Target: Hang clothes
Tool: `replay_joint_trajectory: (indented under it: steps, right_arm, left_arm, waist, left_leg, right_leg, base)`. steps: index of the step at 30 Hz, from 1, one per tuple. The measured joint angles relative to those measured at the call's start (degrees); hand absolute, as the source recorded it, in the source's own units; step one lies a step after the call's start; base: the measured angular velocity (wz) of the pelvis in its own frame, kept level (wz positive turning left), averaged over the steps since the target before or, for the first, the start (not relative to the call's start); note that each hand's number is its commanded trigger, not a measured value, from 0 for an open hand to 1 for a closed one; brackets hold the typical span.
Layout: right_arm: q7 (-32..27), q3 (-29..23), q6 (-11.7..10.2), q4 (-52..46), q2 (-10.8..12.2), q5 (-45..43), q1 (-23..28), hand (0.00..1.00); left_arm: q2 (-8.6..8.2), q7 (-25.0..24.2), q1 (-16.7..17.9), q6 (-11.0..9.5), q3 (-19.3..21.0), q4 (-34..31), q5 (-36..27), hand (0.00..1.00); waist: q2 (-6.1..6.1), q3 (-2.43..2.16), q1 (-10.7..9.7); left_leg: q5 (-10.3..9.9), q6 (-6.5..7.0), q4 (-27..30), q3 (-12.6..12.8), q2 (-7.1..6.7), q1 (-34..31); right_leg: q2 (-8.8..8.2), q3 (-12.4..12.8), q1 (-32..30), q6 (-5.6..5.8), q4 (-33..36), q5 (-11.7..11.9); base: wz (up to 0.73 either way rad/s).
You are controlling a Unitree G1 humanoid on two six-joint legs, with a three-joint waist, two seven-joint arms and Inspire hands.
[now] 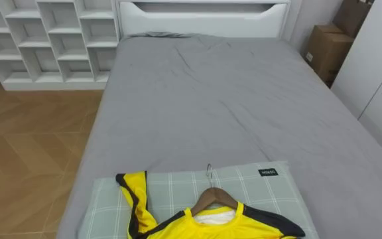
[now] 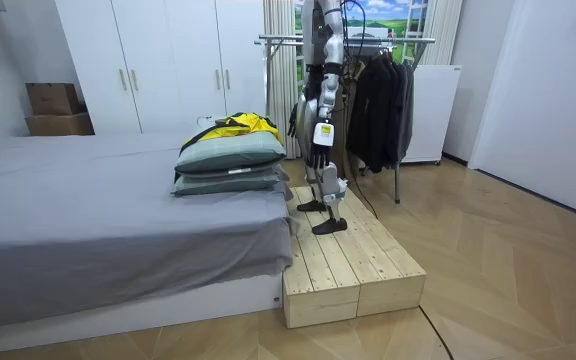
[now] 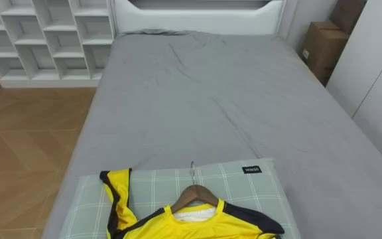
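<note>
One yellow-and-black sports shirt (image 1: pixel 207 227) on a brown wooden hanger (image 1: pixel 212 196), at the near end of the grey-sheeted bed (image 1: pixel 211 99).
Lies flat on the top green-checked pillow (image 1: pixel 171 184) of a stack, metal hook towards the far headboard, one black-edged sleeve thrown out left. Stands on a pale plank platform (image 2: pixel 353 262) at the bed's near end, a metal clothes rack (image 2: pixel 368 42) of dark garments (image 2: pixel 383 100) just behind. Hangs the left hand (image 2: pixel 319 135) low by the hip, well apart from the shirt; its fingers are spread open. Far left, white cube shelving (image 1: pixel 45 40); far right, a brown cardboard box (image 1: pixel 323 50).
</note>
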Motion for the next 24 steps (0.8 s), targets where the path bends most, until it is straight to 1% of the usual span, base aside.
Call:
replay_joint_trajectory:
  steps: [4, 5, 6, 10, 11, 13, 15, 22, 24]
  right_arm:
    - [0.7, -0.7, 0.8, 0.4, 0.2, 2.0, 0.0, 0.00]
    - [1.0, -0.6, 0.9, 0.5, 0.2, 2.8, 0.0, 0.00]
    - [1.2, -0.3, 1.2, 0.6, 0.2, 3.5, 0.0, 0.00]
    - [1.7, -0.4, 1.2, 1.0, 0.2, 4.0, 0.0, 0.00]
    - [1.9, -0.4, 1.4, 1.2, 0.2, 4.4, 0.0, 0.00]
    - [2.1, -0.9, 2.2, 1.2, 0.2, 4.1, 0.0, 0.00]
    - [2.1, -0.8, 2.4, 1.1, 0.2, 3.8, 0.0, 0.00]
    - [1.3, -0.1, 2.3, 1.4, 0.0, 2.2, -0.7, 0.00]
    - [0.7, -0.2, 2.0, 1.5, 0.0, 0.5, -1.0, 0.00]
  left_arm:
    - [-0.04, 0.2, 0.1, 0.0, 0.8, 0.1, 0.0, 0.00]
    - [-0.05, 0.2, 0.1, 0.0, 0.9, 0.0, 0.1, 0.00]
    - [-0.04, 0.2, 0.1, 0.0, 1.0, 0.0, 0.1, 0.00]
    - [0.01, 0.3, 0.2, 0.0, 1.2, 0.1, 0.0, 0.00]
    - [0.02, 0.3, 0.3, 0.0, 1.2, 0.1, 0.0, 0.00]
    - [-0.03, 0.4, 0.3, 0.2, 2.0, 0.1, 0.5, 0.00]
    - [-0.02, 0.5, 0.2, 0.3, 2.2, 0.0, 0.7, 0.00]
    - [-0.18, 1.8, 0.2, 0.4, 2.2, 0.0, -0.2, 0.00]
    - [-0.54, 2.8, 0.1, 0.2, 2.2, -0.1, -0.2, 0.00]
  waist:
    - [-0.06, 0.04, -0.1]
    - [-0.21, 0.08, -0.1]
    - [-0.08, 0.15, 0.0]
    - [-0.23, 0.12, -0.1]
    - [-0.44, 0.06, -0.1]
    - [-0.33, 0.11, -0.1]
    - [-0.41, 0.09, -0.1]
    - [-0.52, 0.14, 0.0]
    - [-0.47, 0.14, 0.0]
  left_leg:
    - [0.0, 0.00, 0.0, -0.1, -0.02, 0.0]
    - [0.0, 0.00, 0.0, -0.1, -0.02, 0.0]
    - [0.0, 0.00, 0.0, -0.1, -0.02, 0.0]
    - [0.0, 0.00, 0.0, -0.1, -0.04, 0.0]
    - [0.0, 0.00, 0.0, -0.1, -0.04, 0.0]
    - [0.0, 0.00, 0.0, -0.2, -0.03, 0.0]
    - [0.0, 0.00, 0.0, -0.3, -0.04, -0.1]
    - [0.0, 0.00, 0.1, -0.4, -0.03, -0.1]
    - [0.0, 0.00, 0.1, -0.5, -0.04, 0.0]
  right_leg:
    - [-0.03, 0.0, 0.1, 0.00, -0.1, 0.0]
    - [-0.02, 0.0, 0.0, 0.00, -0.1, 0.0]
    - [-0.02, 0.0, 0.0, 0.00, -0.1, 0.0]
    - [-0.02, 0.0, 0.0, 0.00, -0.1, 0.0]
    - [-0.02, 0.0, 0.0, 0.00, -0.1, 0.0]
    - [-0.03, 0.0, 0.0, 0.00, -0.1, 0.0]
    - [-0.07, -0.2, 0.0, 0.00, -0.1, 0.0]
    - [-0.09, -0.6, 0.2, 0.00, -0.1, 0.0]
    - [-0.09, -0.6, 0.3, 0.00, -0.1, 0.0]
  base:
    - [0.00]
    - [0.00]
    - [0.00]
    - [0.00]
    - [0.00]
    - [0.00]
    - [0.03]
    - [0.01]
    - [0.00]
